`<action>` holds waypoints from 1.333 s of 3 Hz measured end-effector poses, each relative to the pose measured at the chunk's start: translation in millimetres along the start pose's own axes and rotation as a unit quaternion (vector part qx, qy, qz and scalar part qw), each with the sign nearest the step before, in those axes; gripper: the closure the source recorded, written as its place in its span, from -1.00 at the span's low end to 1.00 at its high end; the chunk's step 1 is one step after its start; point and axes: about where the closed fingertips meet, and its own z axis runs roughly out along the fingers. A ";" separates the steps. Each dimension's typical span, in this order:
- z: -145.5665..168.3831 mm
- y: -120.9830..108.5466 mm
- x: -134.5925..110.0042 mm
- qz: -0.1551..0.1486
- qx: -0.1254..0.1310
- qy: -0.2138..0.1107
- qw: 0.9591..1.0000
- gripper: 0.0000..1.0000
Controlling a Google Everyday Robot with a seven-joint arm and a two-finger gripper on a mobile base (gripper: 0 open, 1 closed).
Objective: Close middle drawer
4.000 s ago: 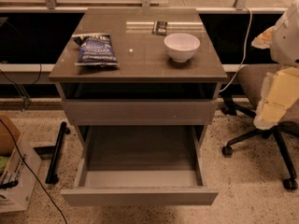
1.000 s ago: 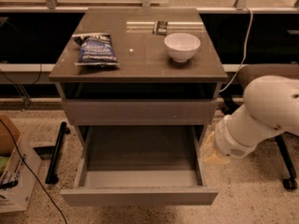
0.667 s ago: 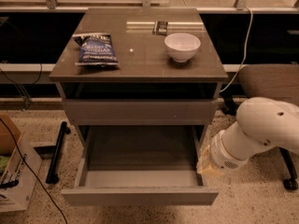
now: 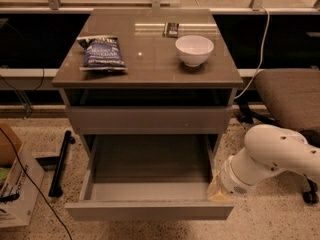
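Wide, shallow grey-brown middle drawer (image 4: 150,210) standing pulled far out at 6 o'clock, plain box interior showing. Tan-tipped gripper (image 4: 218,190) on white arm (image 4: 272,156) sitting at 4 o'clock, just beside drawer's right front corner; apart or together not discernible. Farther back, grey-brown cabinet top (image 4: 150,66) carrying blue snack bag (image 4: 103,53) at 11 o'clock, white ceramic bowl (image 4: 194,49) at 1 o'clock. Brown padded chair (image 4: 290,96) sitting at 3 o'clock.

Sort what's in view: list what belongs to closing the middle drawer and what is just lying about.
For the job: the pulled-out grey-brown middle drawer; the robot's gripper, low beside the drawer's right front corner.
Lying about: blue snack bag, white bowl and small dark object on the cabinet top; brown padded chair; cardboard box.
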 end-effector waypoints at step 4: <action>106.1 -27.0 66.9 0.059 0.021 0.034 0.997 1.00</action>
